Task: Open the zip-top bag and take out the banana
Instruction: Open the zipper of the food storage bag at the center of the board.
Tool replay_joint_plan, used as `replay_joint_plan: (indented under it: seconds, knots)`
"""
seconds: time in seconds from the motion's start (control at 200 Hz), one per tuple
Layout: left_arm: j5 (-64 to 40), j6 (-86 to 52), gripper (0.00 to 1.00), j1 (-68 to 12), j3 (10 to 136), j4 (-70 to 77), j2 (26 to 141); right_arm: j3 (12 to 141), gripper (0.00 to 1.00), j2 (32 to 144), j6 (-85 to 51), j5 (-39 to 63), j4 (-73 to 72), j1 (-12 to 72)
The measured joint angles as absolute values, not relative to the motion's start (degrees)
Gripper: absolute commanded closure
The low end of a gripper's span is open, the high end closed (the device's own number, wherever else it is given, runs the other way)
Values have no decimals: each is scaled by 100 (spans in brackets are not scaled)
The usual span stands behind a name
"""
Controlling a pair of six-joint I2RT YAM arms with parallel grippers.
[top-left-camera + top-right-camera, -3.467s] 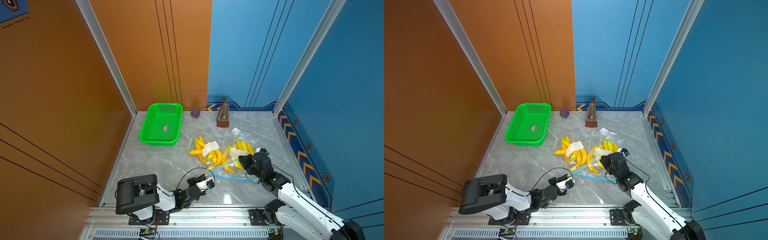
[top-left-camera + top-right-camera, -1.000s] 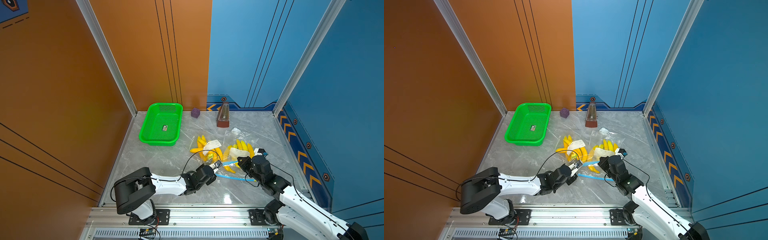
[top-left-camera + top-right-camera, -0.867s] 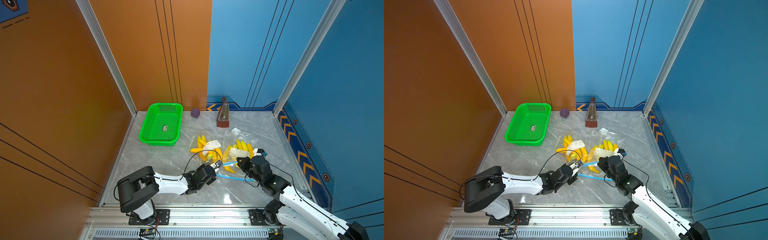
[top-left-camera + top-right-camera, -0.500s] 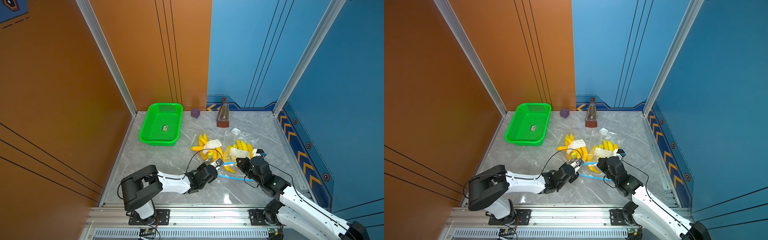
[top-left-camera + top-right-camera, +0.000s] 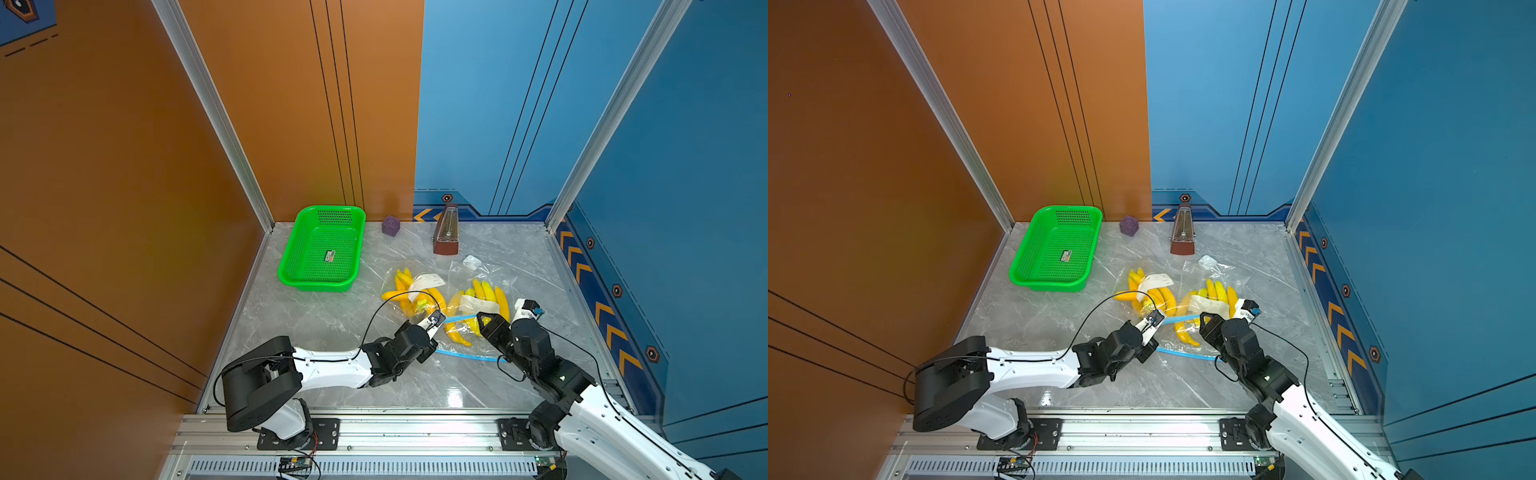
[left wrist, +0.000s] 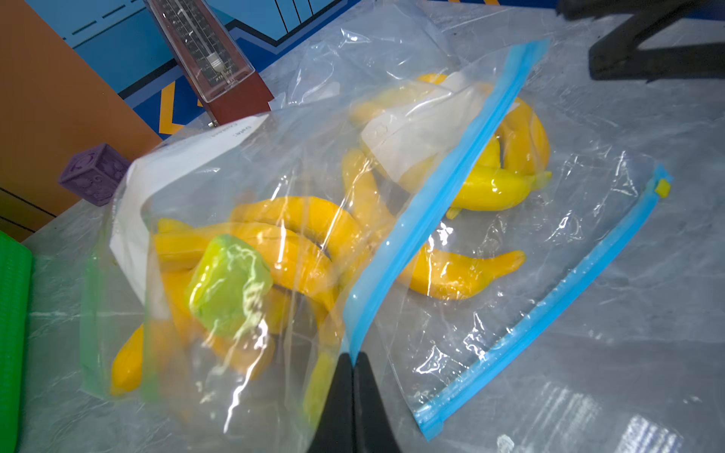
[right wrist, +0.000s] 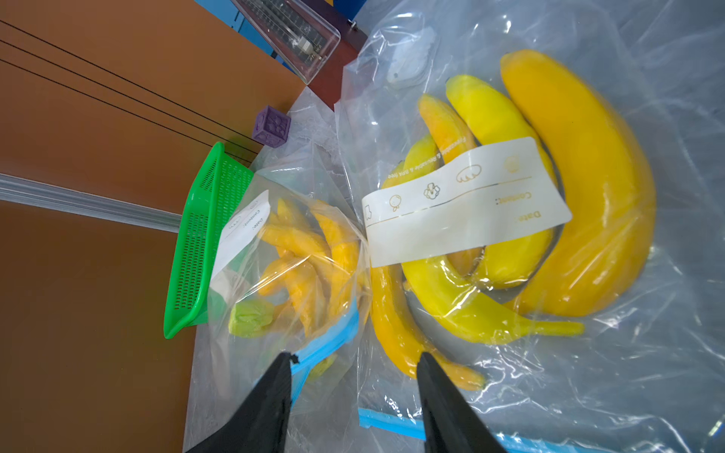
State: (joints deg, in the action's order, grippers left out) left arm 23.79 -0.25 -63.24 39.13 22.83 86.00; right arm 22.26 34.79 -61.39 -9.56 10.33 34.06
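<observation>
At the table's [image 5: 316, 324] near edge, between the two arms, lie two bags of bananas. The left bag's blue lip [image 6: 435, 184] is raised, the other bag's lies flat on the marble, and the bananas [image 7: 580, 188] sit inside just behind them. The left gripper [image 6: 353, 359] is fully closed, pinching the raised lip at its end. The right gripper [image 7: 355, 355] has its jaws about halfway apart and grips nothing. One jaw is at the raised lip, the other just beside the nearest banana [image 7: 392, 325]. The step, as I read it, is to bring the right gripper to the raised lip and open the bag. It should go best if the left arm holds the lip high and taut. The right arm should go to the raised lip, jaws astride it, and grip it. The film is slack and glossy, so a jaw could catch a fold and drag the whole bag; close only once both jaws are clear of the loose film. The other bag of bananas lies just beside, toward the right arm, and should be left alone.
</observation>
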Motion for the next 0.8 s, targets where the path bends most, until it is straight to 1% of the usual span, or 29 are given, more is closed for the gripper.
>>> replay_joint_plan:
  seconds: [0.13, 0.255, 0.325, 0.455, 0.636, 0.801]
  knots:
    - [2237, -154, 100, -6254, 3913, 2283, 8521, 1719, 49, 3017, -5979, -735, 685, 3450]
    - [2174, -270, 100, -6213, 3909, 2281, 8521, 1302, 51, 3107, -5977, -624, 364, 3741]
    - [2115, -338, 100, -6213, 3907, 2283, 8521, 1267, 50, 3494, -5977, -639, 93, 4003]
    - [1977, -464, 100, -6213, 3907, 2279, 8503, 1319, 47, 4580, -5865, -668, -694, 4418]
    - [1879, -569, 100, -6213, 3907, 2279, 8396, 1675, 47, 5793, -5697, -777, -1610, 4491]
    - [1876, -589, 100, -6215, 3898, 2279, 8300, 1990, 44, 6267, -5612, -895, -2152, 4495]
